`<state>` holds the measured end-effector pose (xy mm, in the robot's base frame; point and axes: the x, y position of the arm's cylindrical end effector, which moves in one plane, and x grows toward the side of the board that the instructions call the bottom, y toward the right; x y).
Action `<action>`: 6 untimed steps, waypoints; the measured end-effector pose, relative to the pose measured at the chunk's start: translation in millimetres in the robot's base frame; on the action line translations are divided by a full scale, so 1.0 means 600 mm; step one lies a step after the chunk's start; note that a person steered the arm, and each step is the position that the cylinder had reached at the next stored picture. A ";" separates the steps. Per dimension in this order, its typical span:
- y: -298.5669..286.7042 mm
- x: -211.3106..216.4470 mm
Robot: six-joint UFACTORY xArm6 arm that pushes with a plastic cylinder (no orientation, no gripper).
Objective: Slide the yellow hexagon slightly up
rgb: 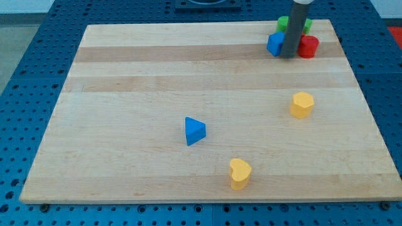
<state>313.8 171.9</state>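
Note:
The yellow hexagon (pixel 302 104) lies on the wooden board at the view's right, about mid-height. My tip (pixel 286 56) is near the view's top right, well above the hexagon and apart from it. The rod stands between a blue block (pixel 274 44) on its left and a red block (pixel 308 46) on its right, close to both. A green block (pixel 284 24) sits just behind, partly hidden by the rod.
A blue triangle (pixel 194 130) lies near the board's middle. A yellow heart (pixel 239 173) lies near the bottom edge, below and left of the hexagon. The board (pixel 125 94) rests on a blue perforated table.

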 end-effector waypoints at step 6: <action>-0.016 0.283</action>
